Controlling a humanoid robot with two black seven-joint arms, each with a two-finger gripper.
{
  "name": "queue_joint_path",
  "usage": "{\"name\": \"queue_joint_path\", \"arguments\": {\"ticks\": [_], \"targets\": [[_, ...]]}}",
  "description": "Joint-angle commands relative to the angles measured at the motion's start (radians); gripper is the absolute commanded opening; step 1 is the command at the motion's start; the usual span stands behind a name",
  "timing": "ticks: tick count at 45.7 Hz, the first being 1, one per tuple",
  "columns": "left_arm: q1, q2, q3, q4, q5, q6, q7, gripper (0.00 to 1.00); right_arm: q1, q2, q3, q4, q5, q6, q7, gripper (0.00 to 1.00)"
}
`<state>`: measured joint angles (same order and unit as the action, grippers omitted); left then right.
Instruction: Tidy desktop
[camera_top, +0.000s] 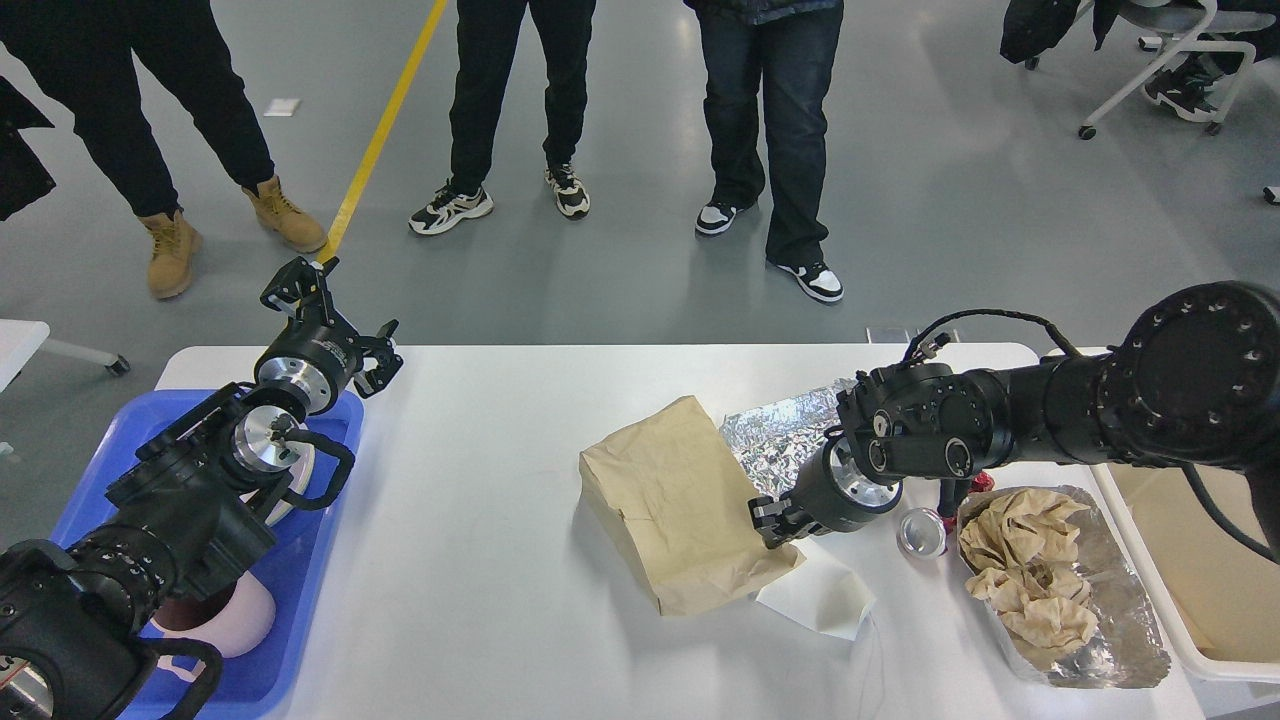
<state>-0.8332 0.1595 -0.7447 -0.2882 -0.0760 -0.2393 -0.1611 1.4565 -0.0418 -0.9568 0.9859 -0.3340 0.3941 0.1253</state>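
While crumpled paper (1030, 575) fills the foil tray (1130, 640), a cup (225, 620) sits in the blue tray (270, 670).

The white counter (480, 560) carries a blue tray (290, 640) at its left edge. Right of the middle lie a brown paper bag (670, 510), a white napkin (825, 595), crumpled foil (775, 435), a can (922, 532) and, by the right edge, a foil container (1110, 640) of crumpled paper.

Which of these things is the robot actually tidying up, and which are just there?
Part of the job:
desktop
brown paper bag
foil sheet
white napkin
can
foil tray of crumpled paper
blue tray
cream bin

Just there:
onlookers' legs
office chair
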Motion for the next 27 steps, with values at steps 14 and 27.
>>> {"name": "queue_joint_path", "arguments": {"ticks": [14,27], "targets": [[0.0,0.0,0.001,0.0,-0.001,0.0,0.0,0.97,0.073,0.011,0.006,0.034,0.0,0.031,0.004,0.0],[0.0,0.0,-0.001,0.0,-0.001,0.0,0.0,0.97,0.37,-0.108,0.088,0.175,0.003,0.158,0.008,0.0]]}}
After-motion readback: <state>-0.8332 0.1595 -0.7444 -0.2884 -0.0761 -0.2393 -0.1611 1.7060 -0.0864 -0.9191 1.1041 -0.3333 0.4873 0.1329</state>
